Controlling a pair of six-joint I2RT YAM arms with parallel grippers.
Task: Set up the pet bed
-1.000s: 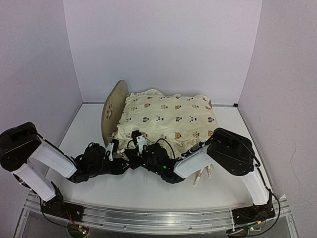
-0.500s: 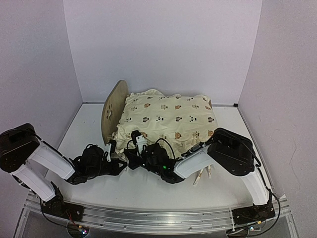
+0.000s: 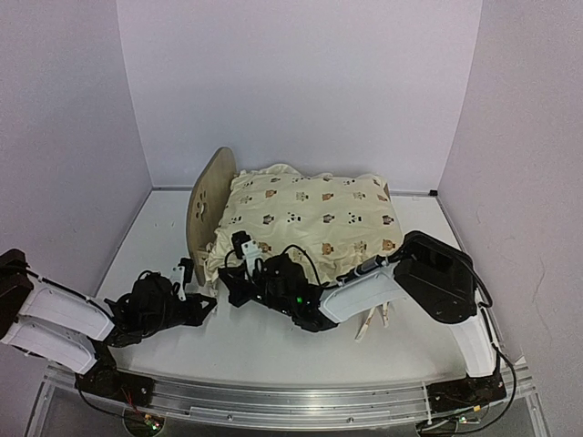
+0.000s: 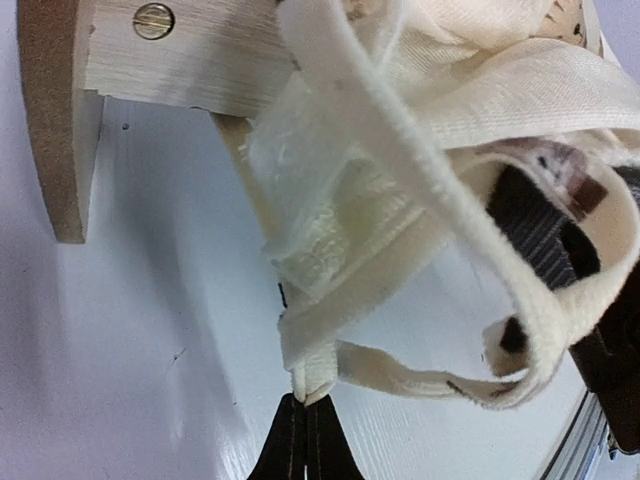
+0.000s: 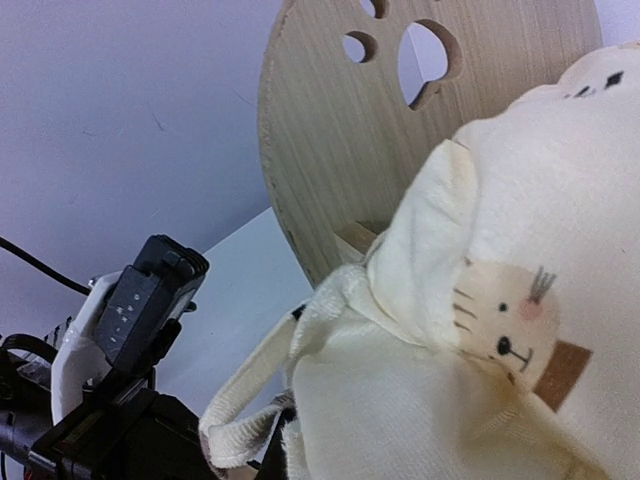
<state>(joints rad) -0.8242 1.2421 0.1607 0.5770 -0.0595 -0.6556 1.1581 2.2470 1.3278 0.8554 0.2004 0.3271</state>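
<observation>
Beyond L fingers (image 4: 298,438), pet bed (image 4: 190,55) w/ cushion (image 3: 310,218); L pinching cream tie (image 4: 322,345), R fingers (image 5: 277,450) pressed together.

No readable writing in any view.
No letters, numbers or brand marks can be made out; the cream fabric cushion (image 3: 310,218) carries only printed animal faces, and the arched light-wood headboard (image 5: 330,150) only a paw-shaped cutout.

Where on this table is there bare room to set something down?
Bare table between left wall and headboard; a strip between the arms and the near rail; a small corner right of the cushion. Crowded by the headboard's near end, where both jaws meet.
</observation>
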